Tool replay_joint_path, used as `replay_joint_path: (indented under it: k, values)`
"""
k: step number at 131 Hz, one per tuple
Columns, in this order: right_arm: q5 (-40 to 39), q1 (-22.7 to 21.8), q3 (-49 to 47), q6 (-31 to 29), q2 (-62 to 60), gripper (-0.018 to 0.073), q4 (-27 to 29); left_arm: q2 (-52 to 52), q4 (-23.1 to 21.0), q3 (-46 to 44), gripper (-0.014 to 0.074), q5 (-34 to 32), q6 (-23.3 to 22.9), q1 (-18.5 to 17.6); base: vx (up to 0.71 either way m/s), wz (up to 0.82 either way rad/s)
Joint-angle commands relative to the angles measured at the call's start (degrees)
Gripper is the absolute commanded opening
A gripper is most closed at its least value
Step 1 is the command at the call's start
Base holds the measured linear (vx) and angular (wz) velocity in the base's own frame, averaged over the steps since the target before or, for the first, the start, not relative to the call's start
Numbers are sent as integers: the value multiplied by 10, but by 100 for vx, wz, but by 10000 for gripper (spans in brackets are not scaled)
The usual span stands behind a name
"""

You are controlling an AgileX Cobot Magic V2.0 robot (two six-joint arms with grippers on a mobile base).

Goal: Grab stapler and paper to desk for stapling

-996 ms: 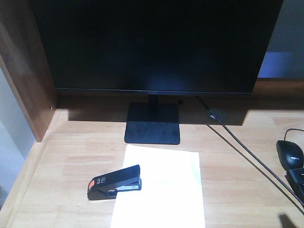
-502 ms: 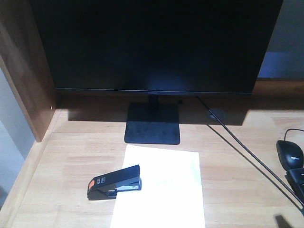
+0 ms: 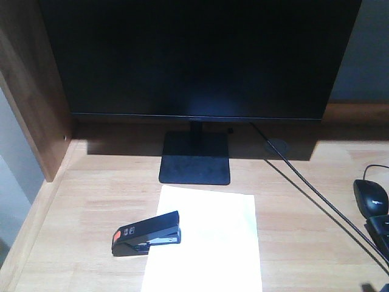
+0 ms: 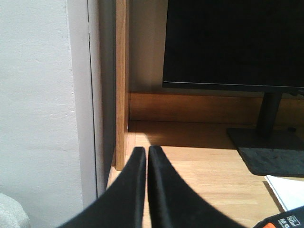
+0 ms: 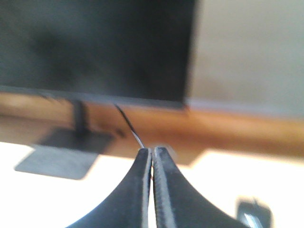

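The black stapler [image 3: 146,233] with its orange-red patch lies on the desk [image 3: 91,201], its front end overlapping the left edge of the white paper [image 3: 206,240]. The paper lies flat in front of the monitor stand. In the left wrist view my left gripper [image 4: 146,150] is shut and empty above the desk's left side; a corner of the stapler [image 4: 285,221] and of the paper [image 4: 287,190] show at the lower right. My right gripper [image 5: 153,150] is shut and empty, held above the desk's right part. A dark tip [image 3: 368,286] shows at the front view's bottom right.
A large black monitor [image 3: 200,58] on a square stand [image 3: 196,158] fills the back. A cable [image 3: 316,198] runs diagonally to the right. A black mouse [image 3: 371,198] and a keyboard corner [image 3: 382,234] sit at the right edge. A wooden side panel [image 3: 30,91] walls the left.
The dark tip at the front view's bottom right has dropped lower, almost out of frame. Stapler and paper have not moved.
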Motion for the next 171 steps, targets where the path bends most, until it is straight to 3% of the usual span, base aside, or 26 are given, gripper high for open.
replay_joint_path:
  k: [1, 26, 171]
  values:
    - [-41, -32, 2, -4, -22, -6, 1, -9, -5, 6, -6, -41, -5, 1, 0, 0]
    - [-41, -44, 53, -4, -93, -6, -1, -9, -5, 6, -6, -41, -5, 1, 0, 0]
    - [-24, -44, 56, -4, -91, -6, 1, -9, -5, 6, -6, -41, -5, 1, 0, 0]
